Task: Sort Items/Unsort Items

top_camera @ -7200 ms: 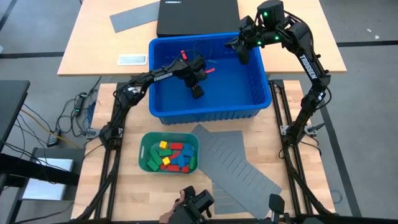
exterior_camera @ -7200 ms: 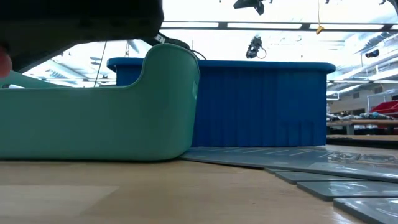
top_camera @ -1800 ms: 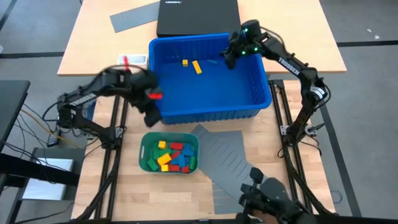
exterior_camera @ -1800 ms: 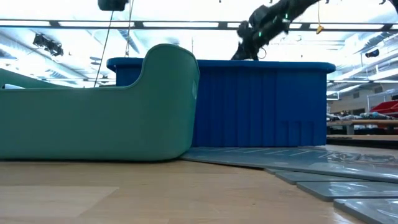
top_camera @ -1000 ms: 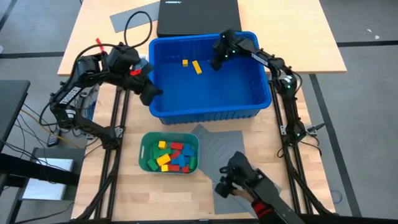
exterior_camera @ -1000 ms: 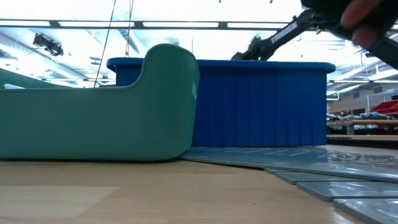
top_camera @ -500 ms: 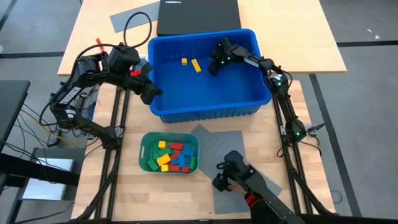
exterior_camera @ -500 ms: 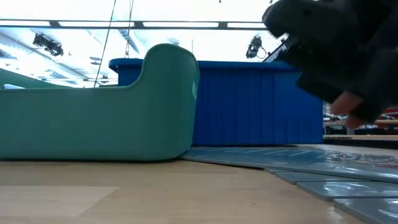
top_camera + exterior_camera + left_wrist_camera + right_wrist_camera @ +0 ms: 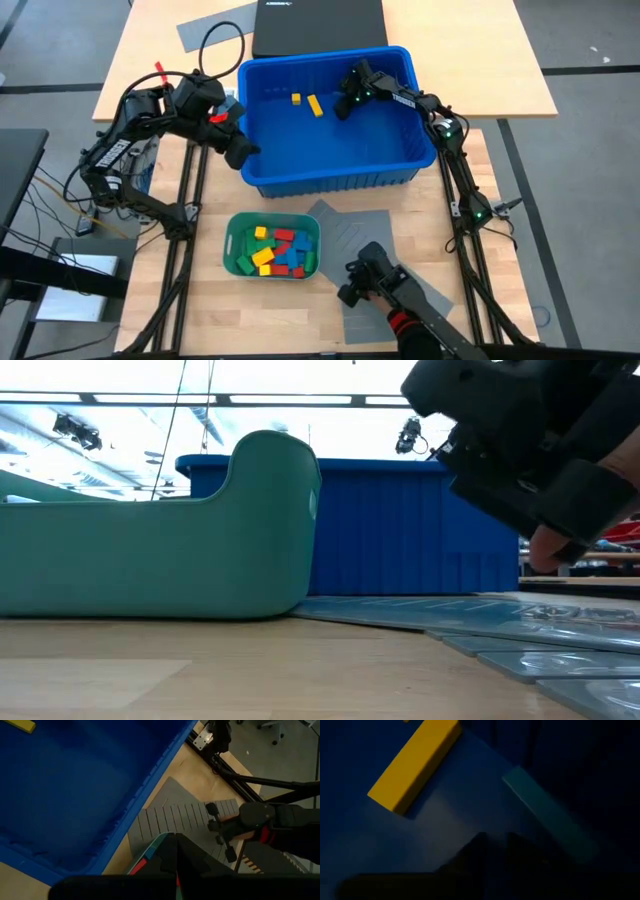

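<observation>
While two yellow blocks (image 9: 306,103) lie in your blue bin (image 9: 400,163), most stay in the teal tray (image 9: 234,258), your right gripper (image 9: 345,104) beside them (grip unclear), left gripper (image 9: 238,152) closed empty.

- Light wood desk (image 9: 220,315) carries everything, looks like two tops butted together.
- Big blue bin (image 9: 330,180) sits in the middle, straddling the two tops.
- Teal tray (image 9: 232,262) sits on the near part, just in front of the bin, full of coloured blocks.
- Grey slotted divider sheet (image 9: 375,250) lies flat right beside the tray, one corner reaching the bin.
- Far side: a black case (image 9: 318,25), another grey sheet (image 9: 215,27) next to it, and some small white flat thing (image 9: 212,96) near the bin's left corner.
</observation>
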You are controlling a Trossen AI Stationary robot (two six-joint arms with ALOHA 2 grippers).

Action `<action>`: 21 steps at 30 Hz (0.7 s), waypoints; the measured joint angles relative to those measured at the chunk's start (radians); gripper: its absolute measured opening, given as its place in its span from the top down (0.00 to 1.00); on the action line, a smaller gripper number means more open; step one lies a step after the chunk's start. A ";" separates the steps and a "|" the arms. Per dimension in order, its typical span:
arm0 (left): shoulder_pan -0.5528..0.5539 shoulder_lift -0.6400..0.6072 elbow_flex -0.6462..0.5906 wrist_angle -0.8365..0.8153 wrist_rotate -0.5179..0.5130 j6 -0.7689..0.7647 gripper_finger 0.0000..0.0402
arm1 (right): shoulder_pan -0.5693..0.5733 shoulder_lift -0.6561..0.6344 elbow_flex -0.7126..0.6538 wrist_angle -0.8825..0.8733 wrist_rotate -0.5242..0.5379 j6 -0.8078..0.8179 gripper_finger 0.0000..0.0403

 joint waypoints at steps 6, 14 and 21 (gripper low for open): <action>0.000 0.000 0.000 -0.005 0.000 0.001 0.99 | -0.001 -0.010 0.000 -0.044 -0.097 -0.017 0.97; 0.000 0.000 0.000 -0.004 -0.001 0.002 0.99 | -0.001 -0.091 -0.001 -0.088 -0.069 -0.061 0.97; 0.000 0.000 0.000 -0.002 -0.001 0.000 0.99 | -0.020 -0.085 -0.001 0.044 -0.021 0.033 0.77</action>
